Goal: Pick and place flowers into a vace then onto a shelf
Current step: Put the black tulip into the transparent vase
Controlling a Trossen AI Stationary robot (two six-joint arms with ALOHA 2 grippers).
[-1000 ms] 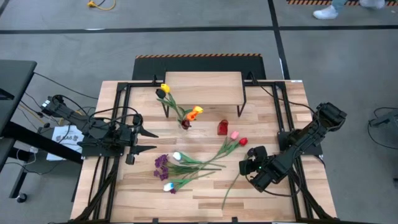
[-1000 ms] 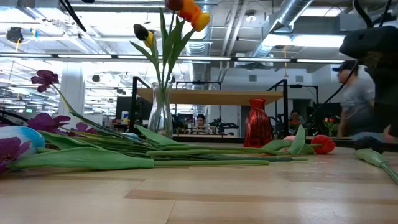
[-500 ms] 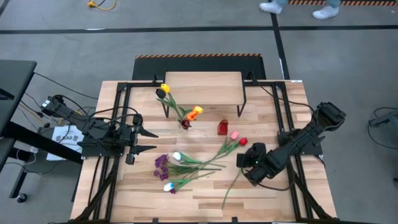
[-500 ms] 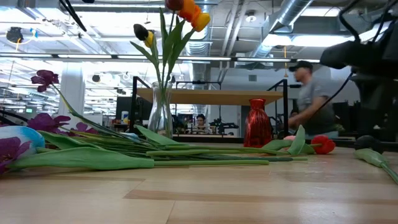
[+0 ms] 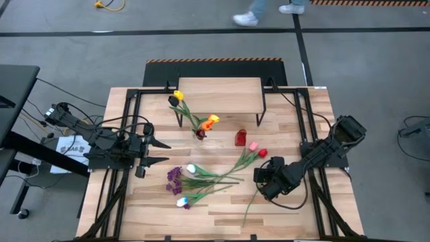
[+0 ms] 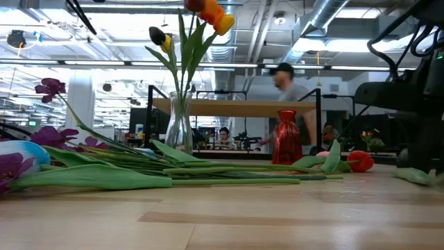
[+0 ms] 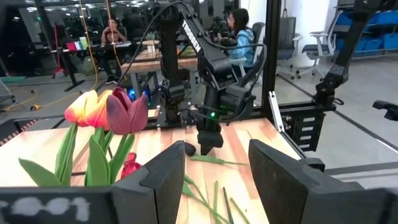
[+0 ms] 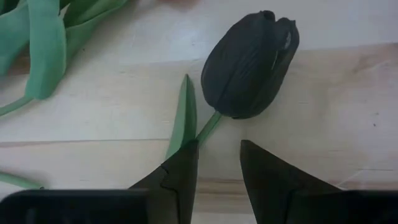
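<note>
The right hand [image 8: 214,165] hangs low over the counter [image 5: 282,222] at about 4 o'clock, fingers parted and gripping nothing, straddling the stem just below a dark tulip [image 8: 249,62] that lies flat. The left hand [image 5: 161,153] waits at 9 o'clock, fingers spread and released. A clear vase [image 5: 200,134] near the centre holds several flowers [image 5: 195,115]. More flowers [image 5: 201,178] lie loose toward 6 o'clock. A red vase [image 5: 240,138] stands beside them. The shelf [image 5: 218,94] sits at 12 o'clock.
</note>
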